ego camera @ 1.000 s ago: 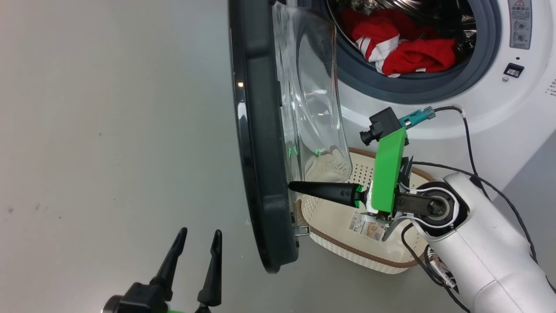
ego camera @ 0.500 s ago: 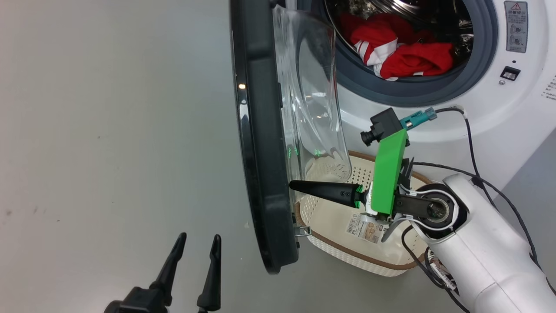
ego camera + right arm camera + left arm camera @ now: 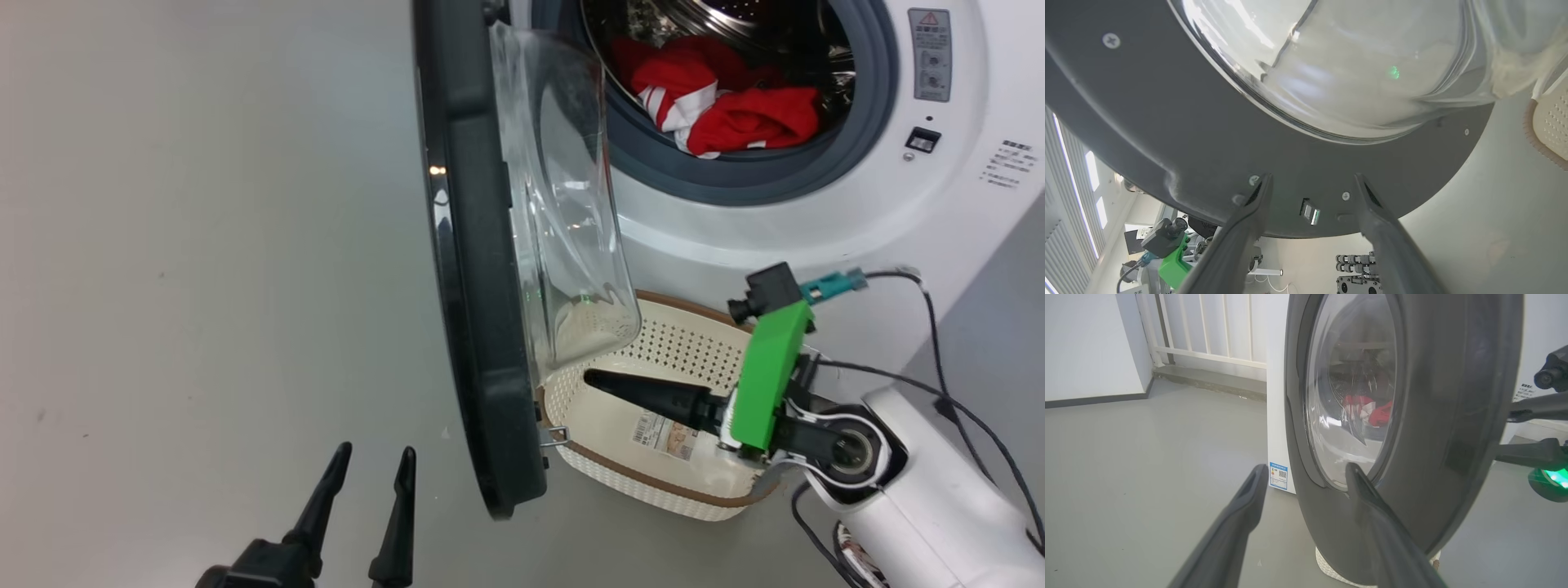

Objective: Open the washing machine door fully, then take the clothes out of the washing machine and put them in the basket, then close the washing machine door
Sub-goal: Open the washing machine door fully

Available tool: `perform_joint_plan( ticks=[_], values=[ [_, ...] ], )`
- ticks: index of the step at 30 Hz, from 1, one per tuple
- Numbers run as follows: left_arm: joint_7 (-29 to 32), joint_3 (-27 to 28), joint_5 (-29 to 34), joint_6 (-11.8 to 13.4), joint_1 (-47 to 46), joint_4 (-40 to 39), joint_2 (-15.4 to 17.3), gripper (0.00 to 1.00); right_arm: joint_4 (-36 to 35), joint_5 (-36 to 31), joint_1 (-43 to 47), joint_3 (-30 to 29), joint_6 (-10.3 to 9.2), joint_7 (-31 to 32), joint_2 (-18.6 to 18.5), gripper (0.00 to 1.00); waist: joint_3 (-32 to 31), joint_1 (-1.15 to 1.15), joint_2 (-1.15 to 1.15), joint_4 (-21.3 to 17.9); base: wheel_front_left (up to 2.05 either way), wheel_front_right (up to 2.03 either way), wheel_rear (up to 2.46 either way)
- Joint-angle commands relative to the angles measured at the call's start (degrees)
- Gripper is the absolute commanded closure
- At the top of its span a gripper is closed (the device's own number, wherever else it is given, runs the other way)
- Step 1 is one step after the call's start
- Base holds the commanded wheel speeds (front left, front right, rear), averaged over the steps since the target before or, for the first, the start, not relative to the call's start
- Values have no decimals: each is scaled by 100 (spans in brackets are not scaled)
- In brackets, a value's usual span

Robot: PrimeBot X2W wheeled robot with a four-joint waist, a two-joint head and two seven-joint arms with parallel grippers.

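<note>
The washing machine door (image 3: 465,286) stands swung out from the washing machine (image 3: 735,237), about square to its front, so the head view catches it edge-on. It has a wide glossy black rim, and its clear glass bowl bulges from the inner face. Past the door's hinge side, the clothes (image 3: 718,98) lie in the steel drum, a red heap with white stripes low behind the grey gasket. The basket (image 3: 653,482) sits on the floor on the door's inner side, one end tucked under the glass bowl.

The right claw (image 3: 1312,179) points at the door's inner face near the latch, close to it but apart. Its fingers are spread and hold nothing. The left claw (image 3: 375,451) hovers off the door's outer face, also spread and empty.

The opening step looks to be the one in hand, and the door may already be at full swing. The next move probably calls for backing the right claw away from the door. After that, the right claw must reach round the bowl into the drum without snagging the gasket.
</note>
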Motion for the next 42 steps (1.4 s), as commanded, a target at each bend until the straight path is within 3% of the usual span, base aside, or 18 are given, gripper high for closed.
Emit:
perform_joint_plan(
  ticks=[1, 16, 29, 42],
  values=[
    [-51, 227, 66, -37, -186, -104, 48, 0, -150, -44, 61, -21, 37, -76, -19, 0, -11, 0, 0, -61, 0, 0, 0],
    [-51, 379, 67, -39, -111, -86, 48, 0, -225, -5, 1070, -379, 37, -1084, -484, 0, -57, 0, 0, -333, 0, 0, 0],
    [-51, 542, 105, -48, 43, -71, 48, 0, -406, -111, 1867, -645, 37, -2267, -589, 0, -187, 0, 0, -513, 0, 0, 0],
    [-51, 595, 126, -98, 85, -11, 48, 0, -496, -767, 2164, 51, 37, -3708, -848, 0, -252, 0, 0, -586, 0, 0, 0]
  ],
)
